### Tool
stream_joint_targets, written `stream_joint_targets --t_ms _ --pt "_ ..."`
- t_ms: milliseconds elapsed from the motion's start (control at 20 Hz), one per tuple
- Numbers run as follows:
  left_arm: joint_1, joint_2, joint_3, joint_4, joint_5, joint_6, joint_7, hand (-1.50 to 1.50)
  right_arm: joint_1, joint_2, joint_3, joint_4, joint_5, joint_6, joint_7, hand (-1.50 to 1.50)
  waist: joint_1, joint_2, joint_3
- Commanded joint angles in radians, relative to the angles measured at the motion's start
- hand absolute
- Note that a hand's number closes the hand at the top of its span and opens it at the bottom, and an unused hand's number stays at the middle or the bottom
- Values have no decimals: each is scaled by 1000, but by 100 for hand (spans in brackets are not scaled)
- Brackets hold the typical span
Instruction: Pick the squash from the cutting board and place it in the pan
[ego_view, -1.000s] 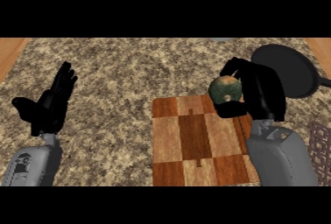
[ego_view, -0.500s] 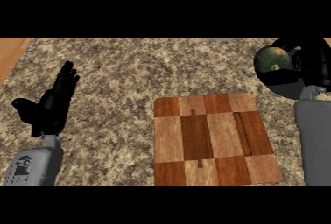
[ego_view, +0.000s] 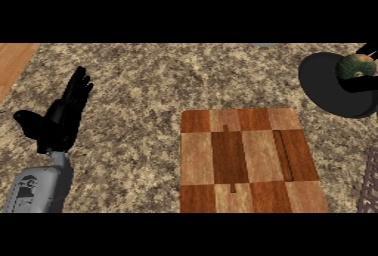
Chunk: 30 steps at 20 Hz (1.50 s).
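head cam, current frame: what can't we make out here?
1. Right hand: cut off by the head view's right edge; only fingers round the squash show.
2. Squash: whether it touches the pan is unclear; the black fingers blend into the black pan.
3. Pan: its right part is cut off by the same edge.
4. Meshed object beside the cutting board: mostly outside the right edge, unidentifiable.

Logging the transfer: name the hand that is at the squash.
The right hand, at the view's right edge: its fingers flank the squash over the pan. The left hand rests open far left, holding nothing.
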Motion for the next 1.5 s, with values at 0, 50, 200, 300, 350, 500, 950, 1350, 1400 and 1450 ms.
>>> stream_joint_targets --t_ms 0,50,200,300,350,500,950,1350,1400,1450 --pt "13 -14 -7 9 0 0 -15 0 -67 -110 -47 226 22 -71 -90 150 20 10 1" --pt "-9 -26 -19 0 0 3 -4 0 -44 -81 -64 259 4 -131 -142 150 23 14 3" --pt "-23 -4 -16 10 -8 -10 -18 0 -95 -112 -82 352 7 -154 -150 150 40 20 4" --pt "-18 -14 -7 3 3 -2 -22 0 -81 -125 -112 388 -16 -187 -198 150 43 22 5" --pt "-41 -5 -13 9 2 -14 -6 0 -112 -127 -104 424 -4 -170 -176 150 46 23 5" --pt "-36 -6 -7 14 2 -9 -13 0 -113 -109 -159 478 -75 -131 -229 150 45 24 6" --pt "-66 -29 -25 33 -19 14 -13 0 -123 -148 -197 613 -133 138 -298 -150 43 28 7" --pt "-24 -1 9 29 -1 -1 -28 0 -113 -165 -377 585 -318 122 -490 -150 16 12 6" --pt "-6 8 15 12 12 -14 -19 0 -89 -167 -396 590 -340 134 -519 -150 11 6 5" --pt "-13 -14 -2 18 2 0 -14 0 -81 -141 -417 599 -365 143 -545 -150 4 5 5"
